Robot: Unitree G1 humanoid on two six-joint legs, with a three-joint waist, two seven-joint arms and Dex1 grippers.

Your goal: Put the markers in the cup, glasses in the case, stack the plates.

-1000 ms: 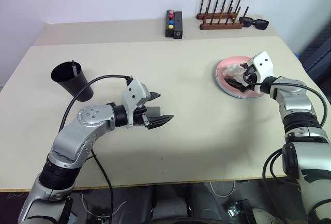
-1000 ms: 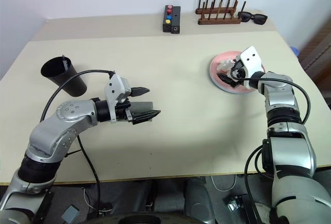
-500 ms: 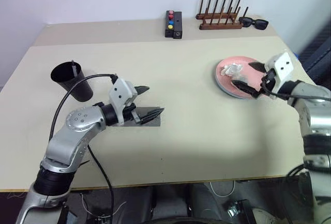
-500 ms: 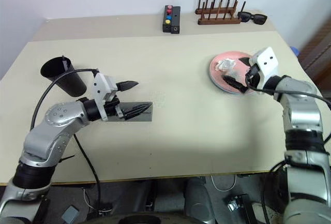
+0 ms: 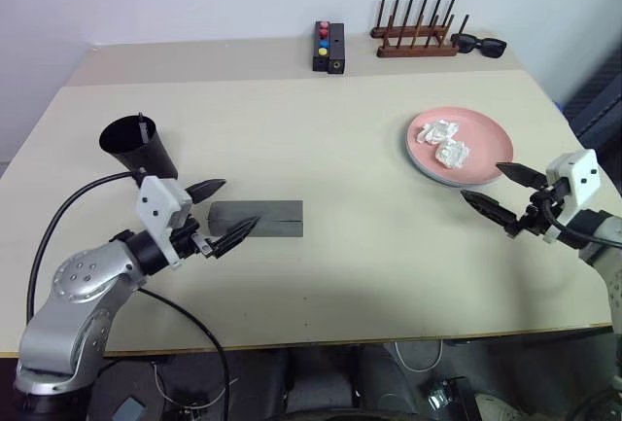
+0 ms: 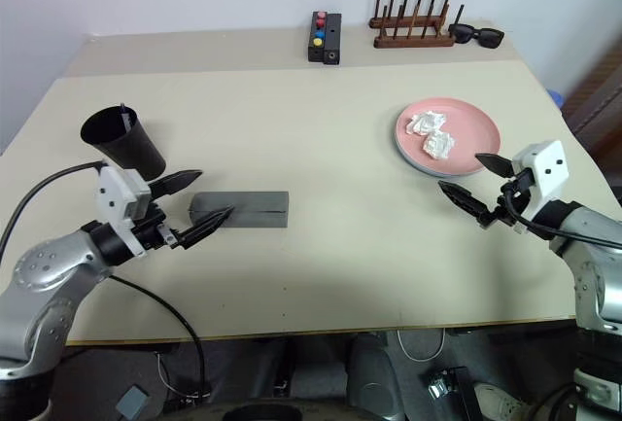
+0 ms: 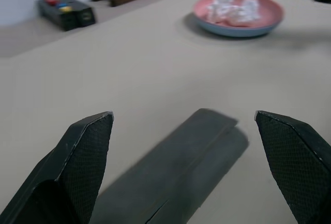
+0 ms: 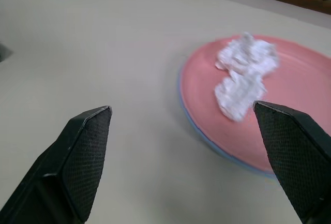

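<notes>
My left gripper (image 5: 222, 217) stood wide open and empty just short of the closed case (image 5: 257, 218), my right gripper (image 5: 500, 193) likewise (empty) beside the stacked plates (image 5: 486, 136), apparently finished.

blue plate (image 8: 207, 138) mostly hidden under pink plate (image 8: 289, 105), cup (image 5: 136, 149) contents unclear
</notes>
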